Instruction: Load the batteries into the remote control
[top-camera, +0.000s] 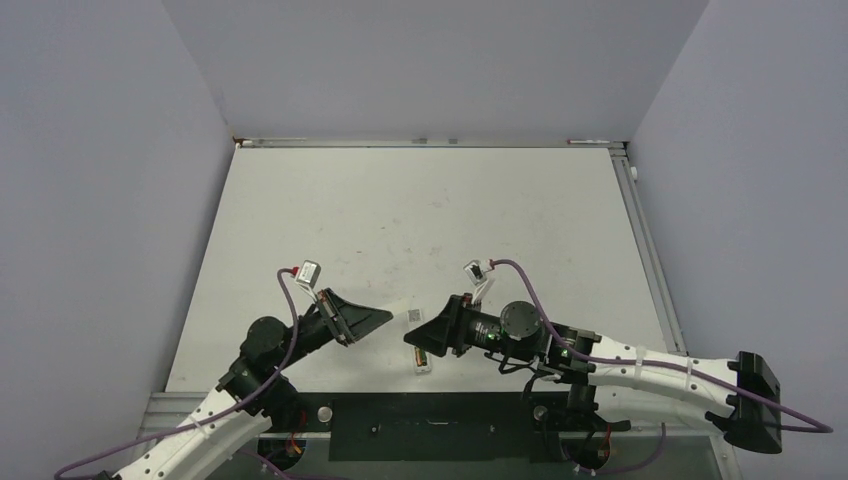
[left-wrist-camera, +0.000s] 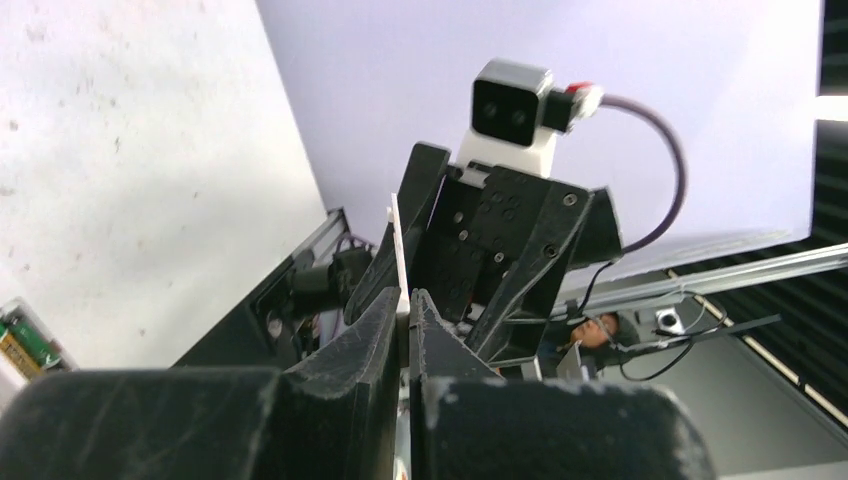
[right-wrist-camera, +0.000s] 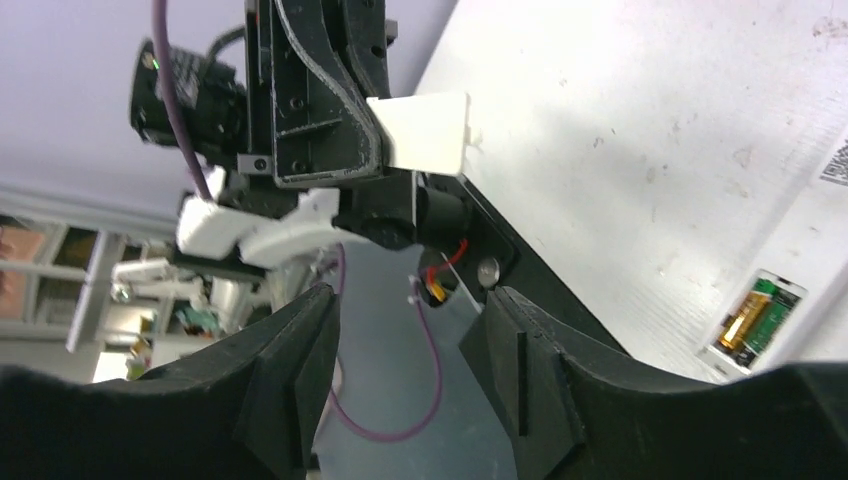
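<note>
The remote control lies on the table near the front edge with its recess facing up. A gold-orange battery sits in the recess beside a green part; the remote control also shows at the lower left of the left wrist view. No dark battery can be made out. My left gripper is shut on a thin white plate, held on edge above the table; in the right wrist view the plate shows flat. My right gripper hovers well above the remote, and in its wrist view the gripper is open and empty.
A small printed code mark lies on the remote between the two grippers. The table's front edge with its black base rail runs just in front of the remote. Grey walls enclose the table on the left, right and far sides.
</note>
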